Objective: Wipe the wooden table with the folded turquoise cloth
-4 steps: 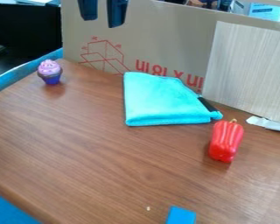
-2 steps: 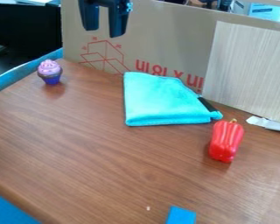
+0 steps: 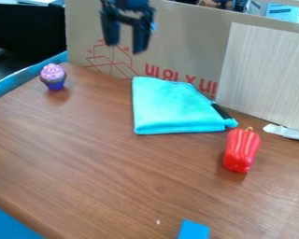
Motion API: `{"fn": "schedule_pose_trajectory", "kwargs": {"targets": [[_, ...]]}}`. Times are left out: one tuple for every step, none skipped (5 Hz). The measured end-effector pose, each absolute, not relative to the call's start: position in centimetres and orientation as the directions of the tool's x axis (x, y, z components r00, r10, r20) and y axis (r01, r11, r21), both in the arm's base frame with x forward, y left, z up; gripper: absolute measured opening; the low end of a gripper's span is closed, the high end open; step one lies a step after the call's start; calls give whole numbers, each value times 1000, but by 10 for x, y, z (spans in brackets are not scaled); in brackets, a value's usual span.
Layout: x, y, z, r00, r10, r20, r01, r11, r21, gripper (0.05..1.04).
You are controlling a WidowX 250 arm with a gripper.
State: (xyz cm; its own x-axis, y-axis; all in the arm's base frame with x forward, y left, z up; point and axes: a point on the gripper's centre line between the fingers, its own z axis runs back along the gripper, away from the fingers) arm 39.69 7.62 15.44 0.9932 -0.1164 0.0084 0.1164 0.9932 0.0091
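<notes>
The black gripper [image 3: 125, 46] hangs at the upper left of the camera view, open and empty, in front of the cardboard and above the back edge of the folded turquoise cloth [image 3: 171, 107]. A dark strip pokes out at the cloth's right side. Just right of the cloth's front corner lies a red bell pepper [image 3: 242, 150], its stem pointing to the back. Far left on the table stands a small cupcake [image 3: 53, 76] with pink-purple topping and a blue-purple base.
Behind the wooden table [image 3: 102, 168] stands a cardboard panel [image 3: 183, 42] with red print, with a pale wood-grain board [image 3: 267, 74] at its right. A whitish strip [image 3: 288, 132] lies by the board's foot. A blue piece [image 3: 194, 230] sits at the front edge.
The gripper has come down from the top edge and shifted to the right, its fingers still apart. Cloth, pepper and cupcake have kept their places.
</notes>
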Motion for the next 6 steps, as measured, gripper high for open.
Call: {"fn": "schedule_pose_trajectory", "kwargs": {"targets": [[408, 55, 115, 986, -113, 122, 100, 989, 107, 1001], [418, 45, 106, 972, -132, 196, 110, 987, 120, 1001], [423, 45, 89, 973, -133, 187, 109, 985, 130, 1001], [431, 43, 77, 978, -121, 168, 103, 988, 114, 1001], [443, 43, 65, 985, -102, 136, 91, 992, 86, 1001], [446, 48, 49, 990, -86, 114, 75, 993, 92, 1001]]}}
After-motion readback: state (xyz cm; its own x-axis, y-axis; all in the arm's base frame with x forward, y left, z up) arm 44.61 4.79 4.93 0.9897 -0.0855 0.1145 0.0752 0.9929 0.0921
